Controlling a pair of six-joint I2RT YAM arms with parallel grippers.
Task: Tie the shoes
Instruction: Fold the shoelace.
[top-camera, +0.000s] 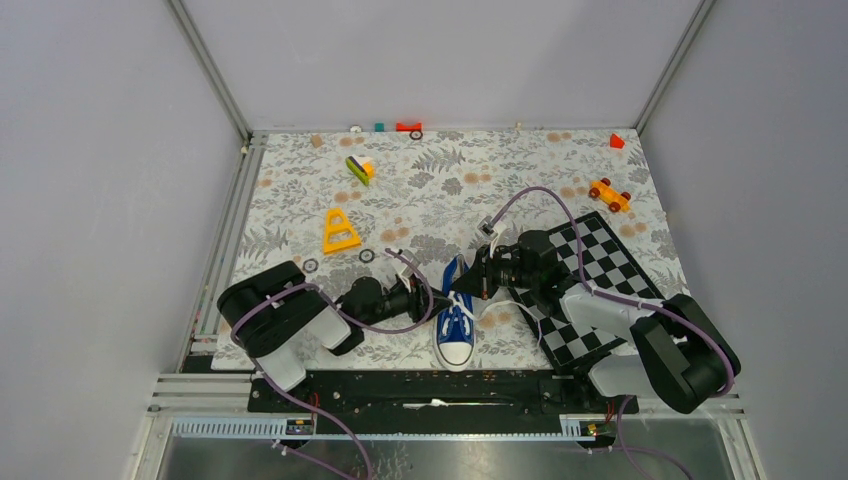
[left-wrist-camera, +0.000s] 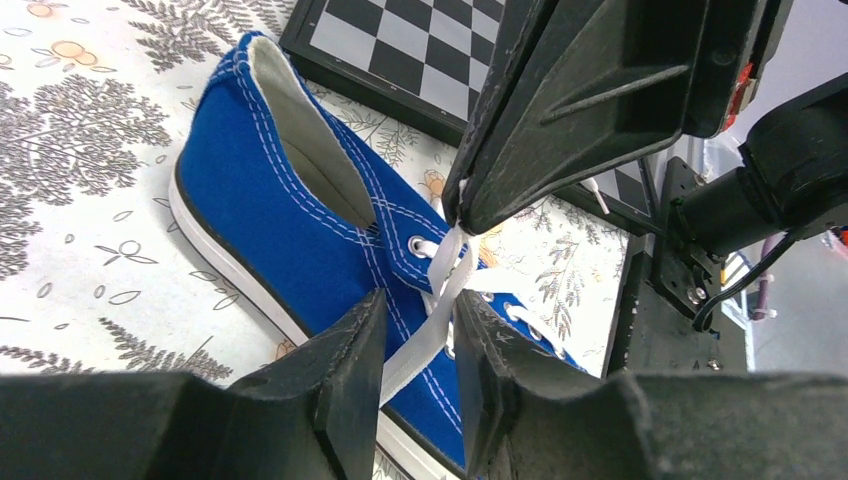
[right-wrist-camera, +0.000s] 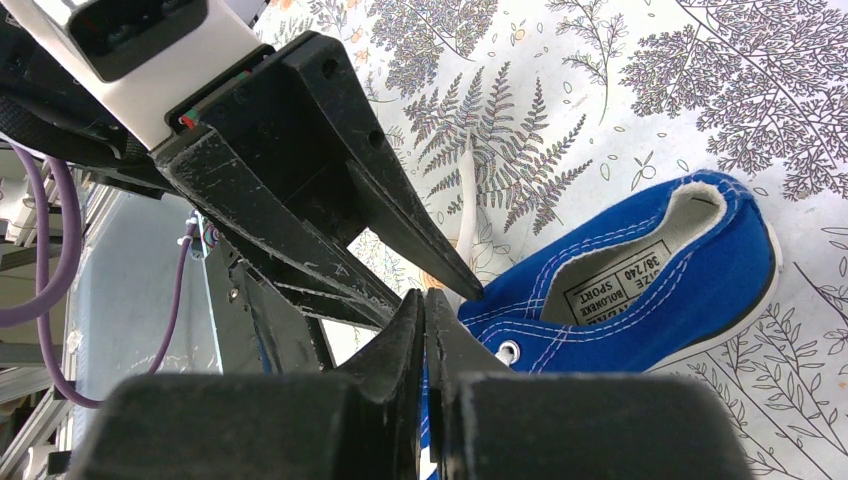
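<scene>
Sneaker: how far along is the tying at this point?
Done: only the lacing; the sneaker shows no knot or bow. In hand: the right gripper pinches a lace above the eyelets, and that lace runs between the left gripper fingers; whether they clamp it is unclear. A second lace lies loose on the table. Left: crossing, knotting and the bow.

The sneaker (top-camera: 456, 326) lies on the table (top-camera: 300, 200) at its near edge, just left of the checkerboard (top-camera: 622, 255).
</scene>
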